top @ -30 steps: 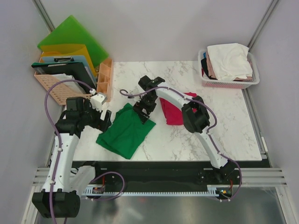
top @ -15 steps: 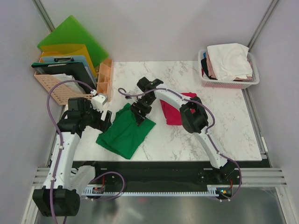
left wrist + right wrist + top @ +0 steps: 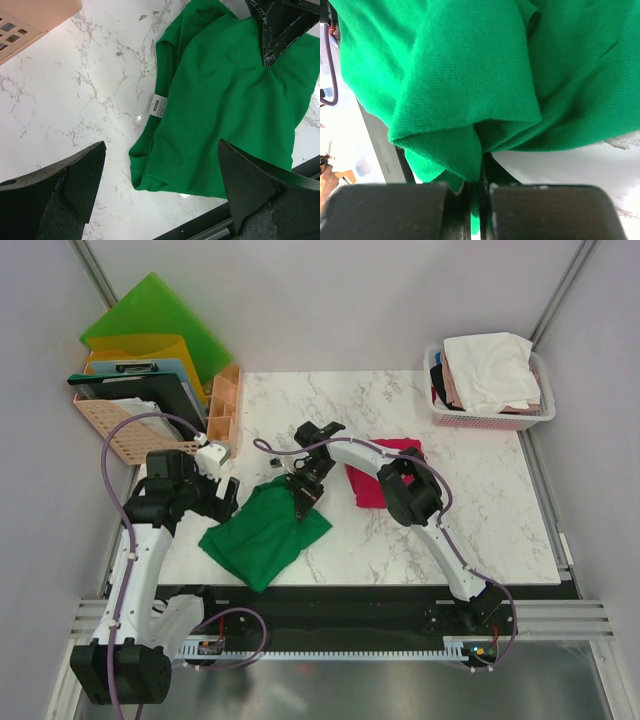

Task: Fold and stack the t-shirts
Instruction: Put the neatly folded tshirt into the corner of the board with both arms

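A deep green t-shirt lies half folded on the marble table near the front left. My right gripper is shut on its upper right edge, and in the right wrist view the green cloth is pinched between the closed fingers. A magenta-red t-shirt lies folded behind the right arm. My left gripper hovers open just left of the green shirt; its view shows the shirt, its white label and the right gripper's fingers at the top right.
A pink basket holding white and pale pink t-shirts stands at the back right. Coloured folders and peach organisers crowd the back left corner. The table's front edge is close below the green shirt.
The right gripper closed on the green shirt's upper edge and the cloth shifted toward the front left. The left arm stayed put, open.
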{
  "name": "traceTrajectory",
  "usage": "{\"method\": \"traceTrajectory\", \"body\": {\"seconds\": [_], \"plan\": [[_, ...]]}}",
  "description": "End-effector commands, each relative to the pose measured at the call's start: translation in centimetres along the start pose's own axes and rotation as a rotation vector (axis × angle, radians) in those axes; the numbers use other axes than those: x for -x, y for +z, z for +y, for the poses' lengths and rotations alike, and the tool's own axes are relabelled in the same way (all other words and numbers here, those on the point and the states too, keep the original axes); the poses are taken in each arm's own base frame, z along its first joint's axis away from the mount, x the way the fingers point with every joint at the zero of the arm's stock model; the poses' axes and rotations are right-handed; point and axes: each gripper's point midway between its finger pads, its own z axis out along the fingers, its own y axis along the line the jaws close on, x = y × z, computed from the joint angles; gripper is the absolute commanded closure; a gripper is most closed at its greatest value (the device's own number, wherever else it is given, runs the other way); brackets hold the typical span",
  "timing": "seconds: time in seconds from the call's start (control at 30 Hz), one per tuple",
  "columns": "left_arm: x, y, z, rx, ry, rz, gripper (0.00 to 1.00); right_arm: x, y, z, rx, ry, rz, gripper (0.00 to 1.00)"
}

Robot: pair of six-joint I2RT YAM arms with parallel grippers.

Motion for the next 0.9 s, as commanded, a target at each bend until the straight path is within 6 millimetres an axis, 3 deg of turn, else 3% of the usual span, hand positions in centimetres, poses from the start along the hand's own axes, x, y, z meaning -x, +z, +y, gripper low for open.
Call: {"method": "traceTrajectory", "body": {"seconds": [0.0, 0.23, 0.4, 0.6, 0.87], "plan": [[0.2, -0.1, 0.6, 0.036, 0.026, -0.026, 0.00, -3.9, 2.7, -3.3, -0.071, 0.036, 0.125, 1.00], [-0.5, -0.1, 0.6, 0.045, 0.037, -0.019, 0.00, -1.5, 0.5, -2.5, -0.134, -0.011, 0.060, 1.00], [-0.8, 0.1, 0.4, 0.036, 0.037, -0.014, 0.00, 0.7, -2.7, -1.5, -0.175, -0.025, -0.014, 1.00], [-1.7, 1.1, 0.1, 0.016, 0.023, 0.003, 0.00, 3.6, -8.2, 0.5, -0.257, -0.079, -0.126, 1.00], [-2.3, 2.2, -0.1, -0.007, 0.015, 0.013, 0.00, 5.6, -13.4, 3.2, -0.342, -0.140, -0.231, 1.00]]}}
